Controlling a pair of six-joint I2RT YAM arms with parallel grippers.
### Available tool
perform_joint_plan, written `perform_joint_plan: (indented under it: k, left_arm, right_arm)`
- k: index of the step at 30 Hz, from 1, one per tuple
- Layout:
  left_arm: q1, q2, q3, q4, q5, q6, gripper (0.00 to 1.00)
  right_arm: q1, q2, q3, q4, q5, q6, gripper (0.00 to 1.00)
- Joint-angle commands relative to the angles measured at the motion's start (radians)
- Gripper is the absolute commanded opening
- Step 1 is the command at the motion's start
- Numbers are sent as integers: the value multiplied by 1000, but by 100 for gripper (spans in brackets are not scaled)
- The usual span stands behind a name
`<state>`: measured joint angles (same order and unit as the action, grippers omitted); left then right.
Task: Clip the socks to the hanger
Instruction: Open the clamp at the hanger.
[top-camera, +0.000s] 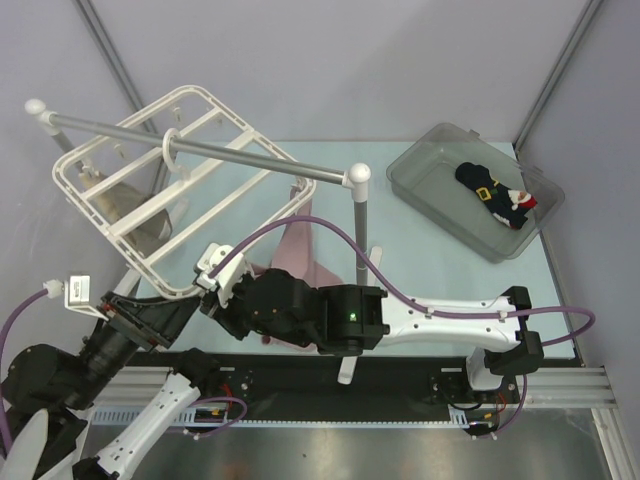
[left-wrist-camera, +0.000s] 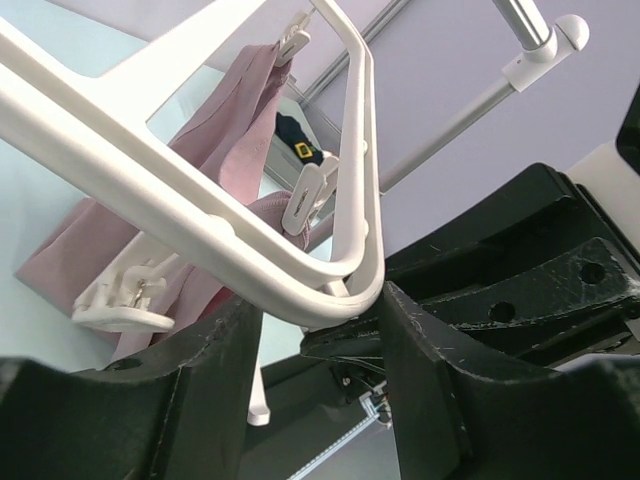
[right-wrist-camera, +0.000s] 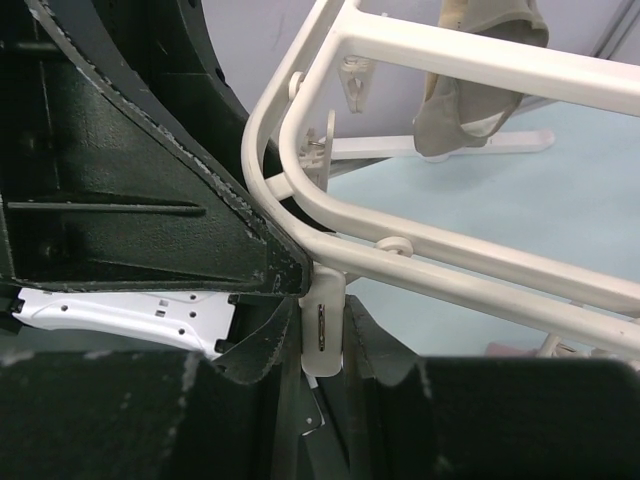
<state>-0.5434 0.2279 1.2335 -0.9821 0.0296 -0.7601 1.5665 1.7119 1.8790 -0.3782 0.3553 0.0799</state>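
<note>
**Ana:** While both arms crowd one corner of the frame, where are the socks (top-camera: 495, 192)?

**Ben:** From above, out at two o'clock. They lie together in the grey see-through bin (top-camera: 425, 165), well apart from both grippers.

**Ana:** And the hanger (left-wrist-camera: 150, 165)?

**Ben:** At ten o'clock in that same view, tilted, with its hook (top-camera: 170, 146) looped over the silver rail (top-camera: 250, 160). A beige cloth (top-camera: 120, 200) hangs below its nine o'clock side. A pink cloth (top-camera: 300, 250) hangs from the frame's three o'clock edge, towards the middle of the table.

**Ana:** What is the left gripper (left-wrist-camera: 318, 325) doing?

**Ben:** It sits at seven o'clock and is part open around the hanger's near rounded corner. The wrist camera shows the white rail running between its two black fingers, not yet closed on it.

**Ana:** The right gripper (right-wrist-camera: 322, 345)?

**Ben:** Its arm stretches across to the left, so the tool meets the same corner just beside the other one. Its fingers are closed on a small edge clip (right-wrist-camera: 322, 328), with the white tab pinched between them. I cannot tell whether the clip's mouth is sprung apart.
</note>
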Motion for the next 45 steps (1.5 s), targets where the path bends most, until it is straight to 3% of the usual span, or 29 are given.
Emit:
perform_joint_plan:
  k: [1, 15, 20, 24, 28, 30, 34, 38, 45]
  left_arm:
    - [-4, 2, -17, 22, 3, 2, 54]
    - [-3, 5, -60, 53, 29, -2, 53]
    - [-4, 5, -65, 74, 23, -15, 35]
    - [-3, 2, -69, 82, 23, -30, 22]
    - [-4, 2, -52, 50, -3, -39, 0]
    - [-3, 5, -48, 33, -16, -41, 0]
    - [-4, 1, -52, 31, -19, -45, 0]
    - [-4, -2, -58, 22, -28, -42, 0]
    - [-4, -2, -57, 13, -28, -31, 0]
  right_arm:
    - [-2, -20, 52, -1, -24, 18, 0]
    - [-6, 6, 94, -21, -38, 23, 0]
    - [-6, 0, 80, -16, -33, 26, 3]
    - [-8, -11, 62, -5, -29, 27, 17]
    - [-11, -32, 36, -2, -16, 32, 37]
    - [-11, -58, -1, 8, -13, 40, 53]
    - [-13, -107, -56, 7, -9, 57, 69]
    - [4, -152, -73, -62, 10, 80, 76]
    - [82, -256, -113, -292, 114, 118, 74]
